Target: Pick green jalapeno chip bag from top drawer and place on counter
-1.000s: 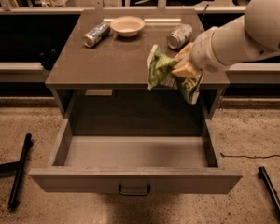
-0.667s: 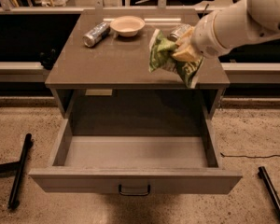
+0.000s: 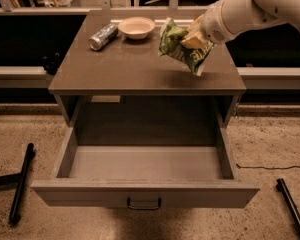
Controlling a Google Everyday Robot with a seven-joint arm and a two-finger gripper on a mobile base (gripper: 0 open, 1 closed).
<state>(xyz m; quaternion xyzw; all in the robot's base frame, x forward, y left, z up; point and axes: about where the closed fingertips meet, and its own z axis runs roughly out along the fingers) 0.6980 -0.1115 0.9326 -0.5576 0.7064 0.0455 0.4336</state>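
The green jalapeno chip bag (image 3: 177, 46) hangs crumpled in my gripper (image 3: 194, 38), held above the right half of the counter (image 3: 140, 66). The gripper is starting to open at the bag's upper right part, and my white arm reaches in from the upper right. The top drawer (image 3: 145, 171) is pulled fully open below the counter. Its inside shows nothing in it, and a small dark handle (image 3: 144, 203) sits on its front.
A silver can (image 3: 103, 36) lies on its side at the counter's back left. A pale bowl (image 3: 136, 27) stands beside it at the back middle. Dark bars lie on the speckled floor at the left (image 3: 21, 181) and lower right (image 3: 292, 206).
My gripper has carried the bag up and back, from the counter's front right edge above the drawer to over the counter top. The second can is now hidden behind the arm.
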